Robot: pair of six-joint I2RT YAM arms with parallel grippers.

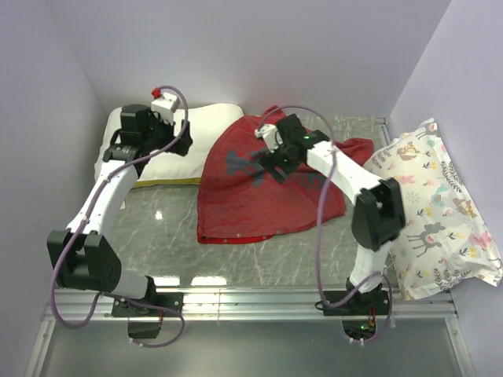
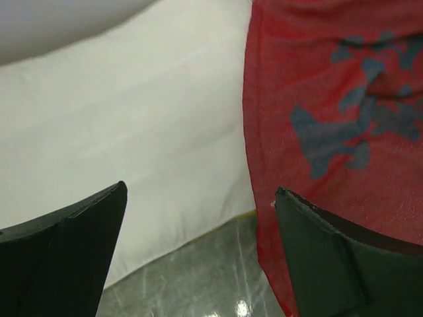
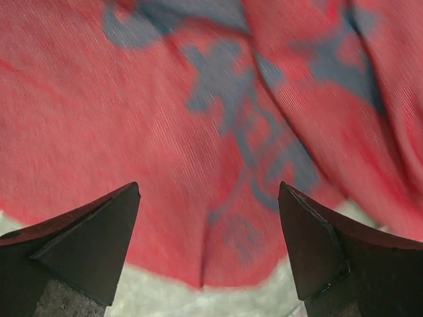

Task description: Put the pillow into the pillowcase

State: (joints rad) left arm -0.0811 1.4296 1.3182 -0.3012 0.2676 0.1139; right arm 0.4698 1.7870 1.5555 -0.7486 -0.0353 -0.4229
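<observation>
Currently pillowcase (image 1: 251, 196) lies spread on worktop (image 1: 157, 228); pillow (image 1: 212, 126) lies outside it, touching its left edge. Left hand (image 2: 198, 195) released over that edge; right hand (image 3: 209, 187) released above the pillowcase.

No legible txt; grey marks (image 3: 215, 89) on pillowcase (image 1: 251, 200) too blurry to read.

Bright, even overhead light fills the white-walled cell.
Small white glints sit on the glossy grey table (image 1: 159, 214) and along its metal rail (image 1: 251, 297), and shadows under the arms are faint. Both wrist views are soft, and the pillowcase (image 3: 198, 132) smears toward the right edge.
</observation>
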